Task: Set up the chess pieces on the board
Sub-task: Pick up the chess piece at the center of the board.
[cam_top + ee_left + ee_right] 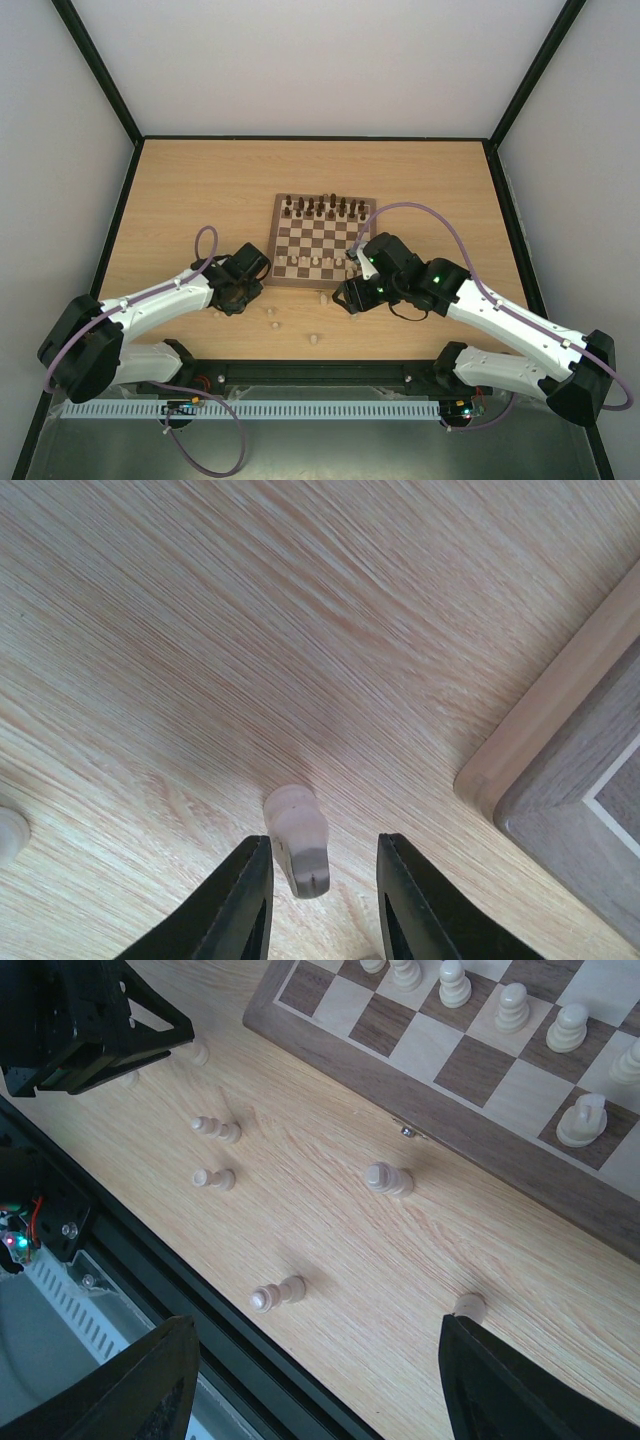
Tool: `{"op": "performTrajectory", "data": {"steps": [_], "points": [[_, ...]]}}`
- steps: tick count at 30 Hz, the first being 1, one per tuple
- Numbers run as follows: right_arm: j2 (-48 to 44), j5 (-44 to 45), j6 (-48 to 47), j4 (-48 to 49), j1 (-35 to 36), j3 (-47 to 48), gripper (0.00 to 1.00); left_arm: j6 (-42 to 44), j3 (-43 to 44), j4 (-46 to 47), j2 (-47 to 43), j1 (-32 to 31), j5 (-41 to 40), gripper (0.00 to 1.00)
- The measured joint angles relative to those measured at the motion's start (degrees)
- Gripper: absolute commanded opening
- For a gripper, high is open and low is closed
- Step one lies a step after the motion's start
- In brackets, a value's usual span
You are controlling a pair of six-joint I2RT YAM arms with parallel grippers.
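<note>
left gripper (324,846) narrowly open, straddling toppled pale piece (298,832) on table (300,610), gaps both sides | right gripper (318,1335) wide open, empty, above loose pale pieces (216,1128) beside board (470,1146) | dark pieces (322,207) at board's far edge, pale ones near edge

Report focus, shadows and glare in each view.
Top external: even, soft light, no glare on the board. Left wrist: pale piece between the left fingers slightly blurred, near the lens. Right wrist: loose pieces sharp with faint shadows; right fingers dark, soft-edged.
</note>
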Motion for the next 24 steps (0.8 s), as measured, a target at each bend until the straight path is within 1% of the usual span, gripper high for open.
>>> {"op": "performTrajectory", "data": {"steps": [6,12,18,24], "points": [[0.0,0.17,0.0,0.0,0.0,0.0,0.66,1.29,-0.33,0.48,-0.5,0.0,1.16,0.26],[0.02,0.22,0.0,0.0,0.0,0.0,0.66,2.54,-0.61,0.96,-0.5,0.0,1.86,0.18],[0.11,0.26,0.0,0.0,0.0,-0.02,0.66,4.26,-0.24,1.51,0.37,0.0,2.19,0.03],[0.35,0.42,0.0,0.0,0.0,-0.2,0.66,5.99,0.15,1.4,0.85,0.0,2.29,0.02]]}}
